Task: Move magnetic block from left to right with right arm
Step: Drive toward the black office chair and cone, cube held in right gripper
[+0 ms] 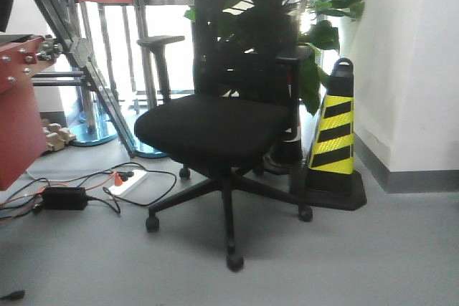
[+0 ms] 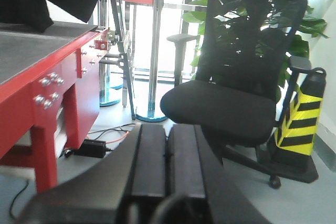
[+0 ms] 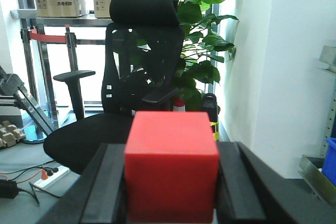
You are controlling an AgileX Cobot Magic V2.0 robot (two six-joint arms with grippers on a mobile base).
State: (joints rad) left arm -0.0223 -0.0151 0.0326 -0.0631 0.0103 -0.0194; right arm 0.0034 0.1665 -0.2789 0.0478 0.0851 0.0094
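Note:
The magnetic block (image 3: pixel 171 166), a plain bright-red cube, sits between the two black fingers of my right gripper (image 3: pixel 171 182), which is shut on it; both pads press its sides. It is held up in the air, facing the office chair. In the left wrist view my left gripper (image 2: pixel 167 153) is shut, its two pads pressed together with nothing between them, level beside the red table (image 2: pixel 47 82). Neither gripper nor the block shows in the front view.
A black office chair (image 1: pixel 215 130) stands straight ahead. A yellow-and-black cone (image 1: pixel 333 137) stands by the white wall at right. Cables, a power strip (image 1: pixel 133 180) and a black adapter (image 1: pixel 63 197) lie on the grey floor. A blue bin (image 3: pixel 331 156) is at far right.

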